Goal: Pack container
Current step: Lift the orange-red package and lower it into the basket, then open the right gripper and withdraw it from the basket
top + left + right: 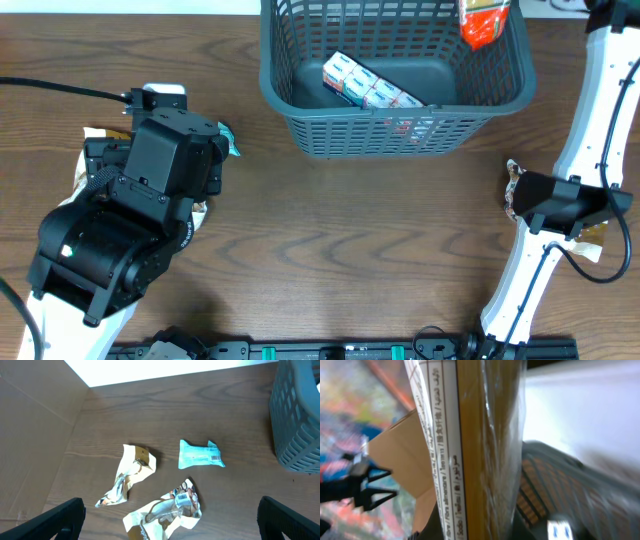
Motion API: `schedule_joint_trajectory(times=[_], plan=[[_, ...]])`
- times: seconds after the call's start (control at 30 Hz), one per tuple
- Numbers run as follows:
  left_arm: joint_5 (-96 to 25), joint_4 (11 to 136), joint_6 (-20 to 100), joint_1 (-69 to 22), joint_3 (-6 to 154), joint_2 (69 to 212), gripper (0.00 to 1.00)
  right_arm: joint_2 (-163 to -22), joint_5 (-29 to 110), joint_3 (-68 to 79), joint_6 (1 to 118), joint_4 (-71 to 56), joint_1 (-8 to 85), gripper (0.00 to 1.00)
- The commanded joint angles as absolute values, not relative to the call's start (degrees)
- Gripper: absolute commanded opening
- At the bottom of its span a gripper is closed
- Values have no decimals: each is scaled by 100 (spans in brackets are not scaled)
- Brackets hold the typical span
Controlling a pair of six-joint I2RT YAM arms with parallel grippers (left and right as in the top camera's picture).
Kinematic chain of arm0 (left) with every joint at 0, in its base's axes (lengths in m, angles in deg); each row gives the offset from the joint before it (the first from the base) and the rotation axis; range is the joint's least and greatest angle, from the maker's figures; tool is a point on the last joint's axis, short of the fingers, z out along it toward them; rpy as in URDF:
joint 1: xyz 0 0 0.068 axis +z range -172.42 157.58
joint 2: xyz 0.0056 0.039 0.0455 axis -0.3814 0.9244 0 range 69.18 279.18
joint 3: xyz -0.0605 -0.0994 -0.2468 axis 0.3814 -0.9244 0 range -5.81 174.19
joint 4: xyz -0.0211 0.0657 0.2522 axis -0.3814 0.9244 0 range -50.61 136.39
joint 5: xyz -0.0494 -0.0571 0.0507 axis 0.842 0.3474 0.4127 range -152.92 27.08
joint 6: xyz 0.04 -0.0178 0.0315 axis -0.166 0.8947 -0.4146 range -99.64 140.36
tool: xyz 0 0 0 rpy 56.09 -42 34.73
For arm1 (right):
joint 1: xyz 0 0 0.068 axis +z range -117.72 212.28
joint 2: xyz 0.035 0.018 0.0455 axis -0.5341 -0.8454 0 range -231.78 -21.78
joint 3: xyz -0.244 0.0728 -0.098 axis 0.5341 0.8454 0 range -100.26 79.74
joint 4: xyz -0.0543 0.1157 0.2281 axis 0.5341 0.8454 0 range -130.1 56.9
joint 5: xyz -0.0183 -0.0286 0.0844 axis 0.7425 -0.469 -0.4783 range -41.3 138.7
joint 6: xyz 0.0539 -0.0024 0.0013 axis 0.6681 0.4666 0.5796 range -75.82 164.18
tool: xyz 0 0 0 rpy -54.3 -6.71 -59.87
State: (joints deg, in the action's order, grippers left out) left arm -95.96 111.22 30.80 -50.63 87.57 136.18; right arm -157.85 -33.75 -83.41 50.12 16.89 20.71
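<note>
The dark grey slotted container [300,100] stands at the back middle of the table, with a white and blue packet [368,85] lying on its floor. A red-orange snack packet [484,22] hangs over the container's far right corner. My right gripper is shut on it, and in the right wrist view the packet [470,450] runs down the middle of the frame and hides only part of the fingers. My left gripper [170,522] is open above the table at the left. It hovers over a crumpled white-brown packet [167,512], beside another [131,474] and a teal packet [200,455].
The white right arm [600,90] runs from the front edge up the right side. Under it lie brown wrappers [514,190]. The black left arm [130,220] covers the left packets from above. The container's wall [297,415] is at the right of the left wrist view.
</note>
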Motion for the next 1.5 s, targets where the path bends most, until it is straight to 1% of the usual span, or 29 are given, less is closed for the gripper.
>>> schedule_joint_trajectory(times=[0.0, 0.2, 0.33, 0.4, 0.63, 0.77, 1.03, 1.07, 1.1, 1.13, 1.17, 1.23, 1.27, 1.3, 1.47], plan=[[-9681, 11142, 3047, -5034, 8731, 13624, 99, -15689, -2792, -8267, 4046, 2155, 2104, 1], [-9683, 11142, 3045, -5034, 8731, 13624, 99, -15600, -383, -8271, 3060, 3904, 2455, 1], [-9683, 11140, 3045, -5034, 8731, 13624, 99, -15468, 1226, -8271, 2723, 4520, 2781, 1], [-9683, 11142, 3045, -5034, 8731, 13624, 99, -15425, 1811, -8269, 2566, 4684, 2938, 1], [-9681, 11142, 3047, -5034, 8731, 13624, 99, -15401, 2141, -8267, 1493, 5193, 3317, 1], [-9683, 11140, 3045, -5034, 8731, 13624, 99, -15401, 2489, -8267, 1250, 5283, 3454, 1], [-9681, 11142, 3047, -5034, 8731, 13624, 99, -15401, 2539, -8267, 809, 5536, 3535, 2], [-9681, 11142, 3047, -5034, 8731, 13624, 99, -15401, 2539, -8267, 811, 5541, 3540, 7], [-9681, 11142, 3047, -5034, 8731, 13624, 99, -15401, 2539, -8267, 813, 5534, 3537, 21], [-9681, 11142, 3045, -5034, 8731, 13624, 99, -15401, 2539, -8267, 813, 5530, 3537, 47], [-9683, 11140, 3045, -5034, 8731, 13624, 99, -15401, 2539, -8267, 813, 5527, 3537, 60], [-9681, 11142, 3045, -5034, 8731, 13624, 99, -15401, 2541, -8267, 842, 5503, 3537, 65], [-9683, 11142, 3047, -5034, 8731, 13624, 99, -15401, 2539, -8267, 855, 5488, 3535, 73], [-9683, 11142, 3047, -5034, 8731, 13624, 99, -15401, 2539, -8267, 855, 5477, 3535, 75], [-9683, 11142, 3045, -5034, 8731, 13624, 98, -15401, 2537, -8267, 1043, 5283, 3537, 82]])
